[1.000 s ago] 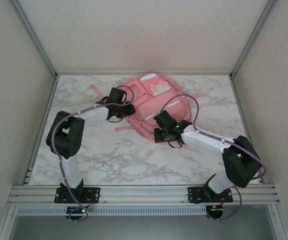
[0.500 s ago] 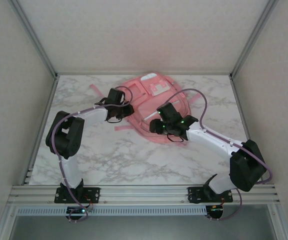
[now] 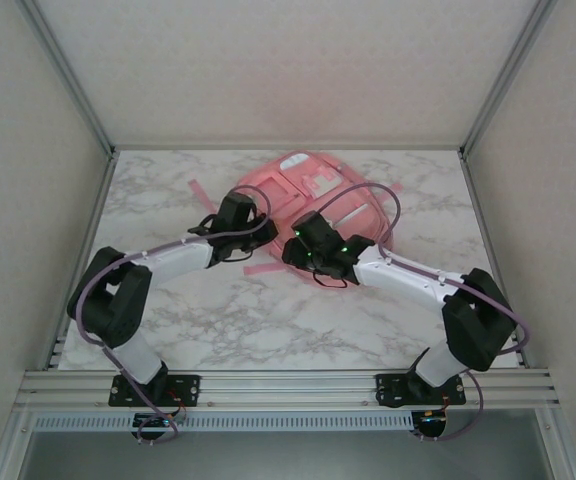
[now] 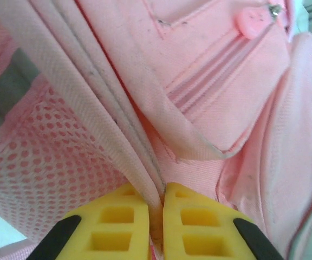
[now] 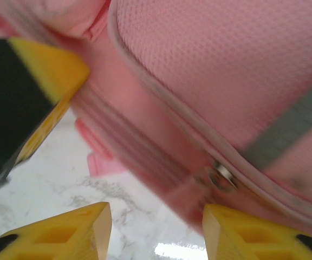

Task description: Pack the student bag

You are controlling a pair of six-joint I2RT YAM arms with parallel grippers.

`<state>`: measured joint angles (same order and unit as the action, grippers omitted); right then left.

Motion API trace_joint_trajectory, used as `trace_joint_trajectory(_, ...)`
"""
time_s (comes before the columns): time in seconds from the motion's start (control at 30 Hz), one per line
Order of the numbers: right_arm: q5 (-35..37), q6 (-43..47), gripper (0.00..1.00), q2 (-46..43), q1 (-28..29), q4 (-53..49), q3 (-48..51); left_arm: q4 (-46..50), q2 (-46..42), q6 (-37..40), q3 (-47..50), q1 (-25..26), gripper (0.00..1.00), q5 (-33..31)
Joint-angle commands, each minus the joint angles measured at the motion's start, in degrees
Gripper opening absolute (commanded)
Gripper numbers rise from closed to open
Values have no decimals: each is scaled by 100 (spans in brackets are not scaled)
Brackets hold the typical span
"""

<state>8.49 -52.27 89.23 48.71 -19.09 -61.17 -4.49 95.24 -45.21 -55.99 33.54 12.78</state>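
Observation:
The student bag (image 3: 318, 180), big, soft and pink, lies at the back middle of the marble table. My left gripper (image 3: 261, 232) is at its left side. In the left wrist view this gripper (image 4: 157, 192) is shut on a fold of the bag (image 4: 210, 97) beside a mesh pocket (image 4: 53, 157). My right gripper (image 3: 291, 250) is at the bag's near left edge, close to the left one. In the right wrist view it (image 5: 156, 214) stands open over the table, with the bag (image 5: 210, 70) and a metal zipper pull (image 5: 221, 176) just beyond its fingertips.
Pink straps (image 3: 200, 190) trail over the marble table (image 3: 218, 320) left of the bag, one end (image 3: 261, 269) near my grippers. A yellow finger (image 5: 47, 70) of the other gripper shows at upper left of the right wrist view. Enclosure walls and a front rail (image 3: 288, 383) bound the table.
My right gripper has opened and moved left along the bag's near edge, toward the left gripper. The left arm has stretched slightly rightward, gripper closing on the fabric. The bag has shifted a little.

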Motion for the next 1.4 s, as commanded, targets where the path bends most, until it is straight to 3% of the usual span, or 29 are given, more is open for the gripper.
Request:
trace_joint_trajectory(0.0,886,-232,47,268,69,-208,-253,-175,-386,-118,169,211,0,81)
trace_joint_trajectory(0.23,1990,-579,40,596,110,-874,-428,-205,-507,-203,426,291,0,-29)
trace_joint_trajectory(0.43,2228,-624,16,744,110,-928,-456,-186,-471,-204,467,311,0,-162)
trace_joint_trajectory(0.53,2074,-462,0,682,107,-885,-417,-101,-482,-102,443,274,0,-370)
trace_joint_trajectory(0.67,1568,-19,0,313,63,-721,-143,-103,-359,116,366,30,0,-781)
trace_joint_trajectory(0.87,-340,1301,0,53,-244,-947,193,-297,248,390,1,-614,0,-1068)
trace_joint_trajectory(0.97,-353,1782,0,194,-347,-1527,249,-351,517,520,-277,-858,0,-947)
trace_joint_trajectory(1.2,-414,2679,0,91,-1086,-1595,367,167,805,1236,-950,-1173,0,-935)
trace_joint_trajectory(1.37,-505,3197,0,224,-1265,-1630,-110,732,1018,1352,-1459,-1358,0,-504)
